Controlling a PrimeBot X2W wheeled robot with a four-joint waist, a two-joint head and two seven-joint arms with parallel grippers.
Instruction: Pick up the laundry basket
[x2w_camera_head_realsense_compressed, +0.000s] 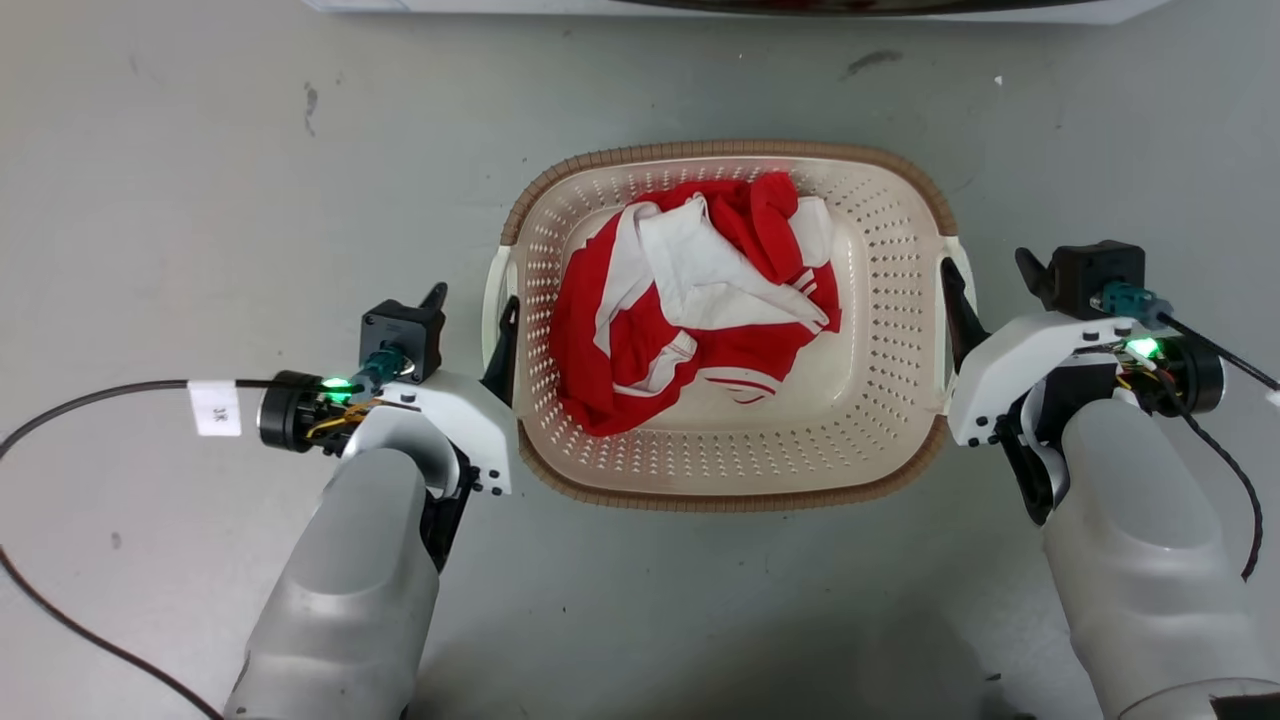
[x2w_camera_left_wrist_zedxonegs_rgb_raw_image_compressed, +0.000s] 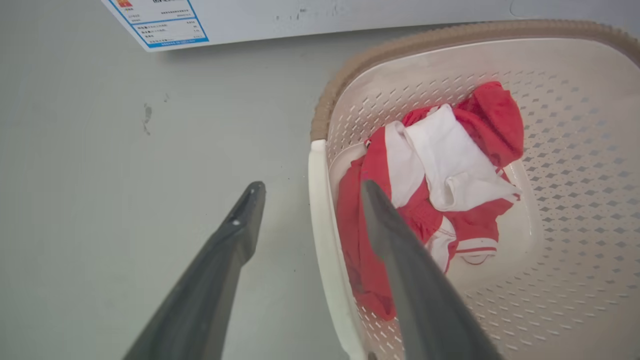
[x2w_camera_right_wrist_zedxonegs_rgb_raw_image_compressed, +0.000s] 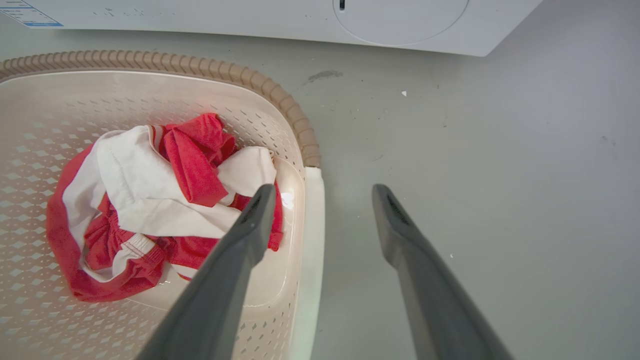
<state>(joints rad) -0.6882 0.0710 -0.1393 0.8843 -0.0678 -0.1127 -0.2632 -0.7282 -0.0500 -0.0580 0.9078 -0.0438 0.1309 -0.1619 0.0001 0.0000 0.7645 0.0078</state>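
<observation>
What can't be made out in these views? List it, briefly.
Print on the label of the washing machine: left wrist view, too small, cut by the top edge.
Floor of the laundry basket: head view, covered by the red-and-white garment.

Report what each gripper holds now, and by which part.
Nothing is held. The left gripper and right gripper are open, each straddling a white side handle of the laundry basket without closing on it.
</observation>
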